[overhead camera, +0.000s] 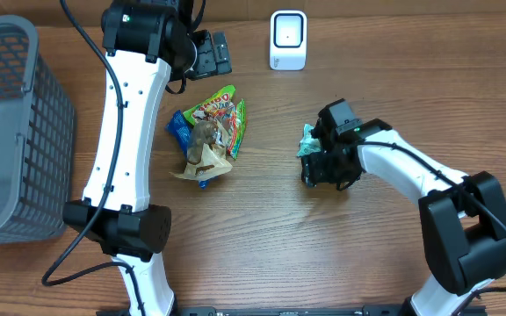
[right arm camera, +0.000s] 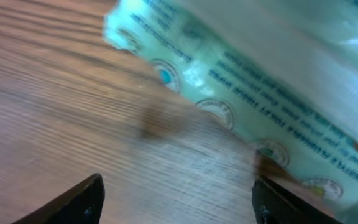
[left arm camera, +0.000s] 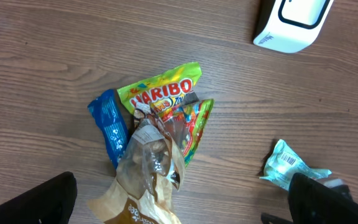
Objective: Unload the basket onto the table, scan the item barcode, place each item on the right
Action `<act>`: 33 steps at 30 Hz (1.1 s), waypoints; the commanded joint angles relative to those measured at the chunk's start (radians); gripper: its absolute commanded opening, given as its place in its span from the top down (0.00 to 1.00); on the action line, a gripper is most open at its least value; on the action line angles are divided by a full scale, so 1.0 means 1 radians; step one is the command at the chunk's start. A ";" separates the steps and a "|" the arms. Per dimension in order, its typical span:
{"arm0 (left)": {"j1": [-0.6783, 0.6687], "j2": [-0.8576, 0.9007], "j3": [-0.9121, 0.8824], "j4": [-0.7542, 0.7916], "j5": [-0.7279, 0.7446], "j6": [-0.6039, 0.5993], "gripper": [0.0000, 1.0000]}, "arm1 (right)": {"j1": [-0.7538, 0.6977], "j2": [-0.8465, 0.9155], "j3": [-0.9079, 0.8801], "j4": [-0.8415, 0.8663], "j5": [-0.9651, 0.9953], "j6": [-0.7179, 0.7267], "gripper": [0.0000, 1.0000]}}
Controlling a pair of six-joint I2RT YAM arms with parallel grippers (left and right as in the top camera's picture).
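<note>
- The grey basket (overhead camera: 7, 132) is cut off by the left edge of the overhead view.
- The left gripper (overhead camera: 211, 54) hovers near the far edge of the table (overhead camera: 262, 246), fingers spread fully and holding nothing.
- The snack pile (overhead camera: 207, 136) lies below it, its packets overlapping and partly hiding each other.
- The white scanner (overhead camera: 288, 39) stands at the far edge, with bare wood between it and the packet.
- The teal packet (overhead camera: 308, 140) lies crumpled right of the pile, its long axis roughly running left to right and its barcode (left arm camera: 288, 163) facing up.
- The right gripper (overhead camera: 316, 160) covers the packet's right end with its jaws wide apart; the close view is blurred and shows no clamp.
</note>
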 commanded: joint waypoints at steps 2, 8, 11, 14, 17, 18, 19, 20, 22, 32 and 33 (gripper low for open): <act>-0.007 0.009 -0.003 0.002 0.005 -0.010 0.00 | -0.071 -0.038 0.169 -0.087 -0.270 -0.044 0.23; -0.007 0.009 -0.003 0.001 0.005 -0.010 0.00 | -0.264 -0.048 0.176 -0.113 -0.312 -0.043 0.23; -0.007 0.009 -0.003 0.001 0.005 -0.010 0.00 | -0.339 -0.046 0.137 -0.071 -0.370 -0.043 0.23; -0.007 0.009 -0.003 0.001 0.005 -0.010 0.00 | -0.360 -0.043 0.075 -0.003 -0.413 -0.043 0.23; -0.007 0.009 -0.003 0.002 0.005 -0.010 0.00 | -0.361 -0.036 0.022 0.064 -0.429 -0.032 0.24; -0.007 0.009 -0.003 0.001 0.005 -0.010 0.00 | -0.361 -0.032 -0.005 0.105 -0.426 -0.021 0.23; -0.007 0.009 -0.003 0.001 0.005 -0.010 0.00 | -0.362 -0.026 -0.027 0.140 -0.426 -0.020 0.24; -0.007 0.009 -0.003 0.001 0.005 -0.010 0.00 | -0.362 -0.021 -0.039 0.160 -0.426 -0.016 0.23; -0.007 0.009 -0.003 0.001 0.005 -0.010 0.00 | -0.363 -0.005 -0.052 0.183 -0.426 -0.016 0.24; -0.007 0.009 -0.003 0.001 0.005 -0.010 0.00 | -0.364 0.134 -0.056 0.261 -0.426 -0.016 0.24; -0.007 0.009 -0.003 0.001 0.005 -0.010 0.00 | -0.364 0.146 -0.056 0.270 -0.427 -0.012 0.24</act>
